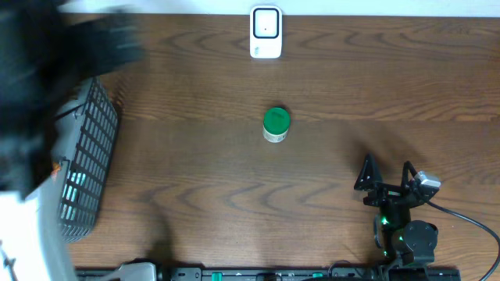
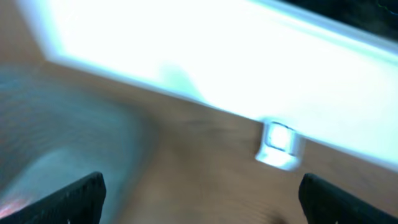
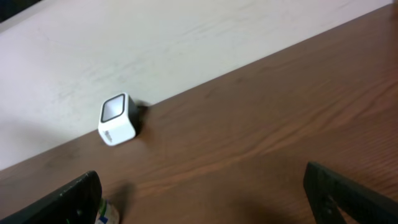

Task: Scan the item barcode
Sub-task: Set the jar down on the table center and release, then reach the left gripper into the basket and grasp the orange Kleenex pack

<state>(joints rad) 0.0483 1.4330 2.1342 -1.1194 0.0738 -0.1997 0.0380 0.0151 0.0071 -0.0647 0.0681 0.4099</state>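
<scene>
Arms of a two-arm rig are pictured at a wooden bench (image 1: 195,179). The left arm (image 1: 70,55) is seen from overhead as a dark, blurred mass raised over the bench's far left corner, above a grey wire basket (image 1: 90,168). Its pose cannot be read more closely through the blur. In the left wrist view the left gripper (image 2: 199,186) is shown spread wide, its two fingertips at the bottom corners of the frame and nothing held between them.

The right arm (image 1: 406,234) is set low at the near right edge of the bench. The right gripper (image 1: 387,165) is pointed away from the base toward the far side, its fingers parted as a wide fork and nothing gripped.

The task's item, a small white container with a green cap (image 1: 276,123), is placed near the middle of the bench, well apart from both grippers. It is stood upright, with its long axis vertical and the cap turned up to the overhead camera. No barcode can be made out on it.

A white scanner (image 1: 266,33) is positioned at the far edge of the bench, directly beyond the container. Its dark window is tilted upward in the right wrist view.
</scene>
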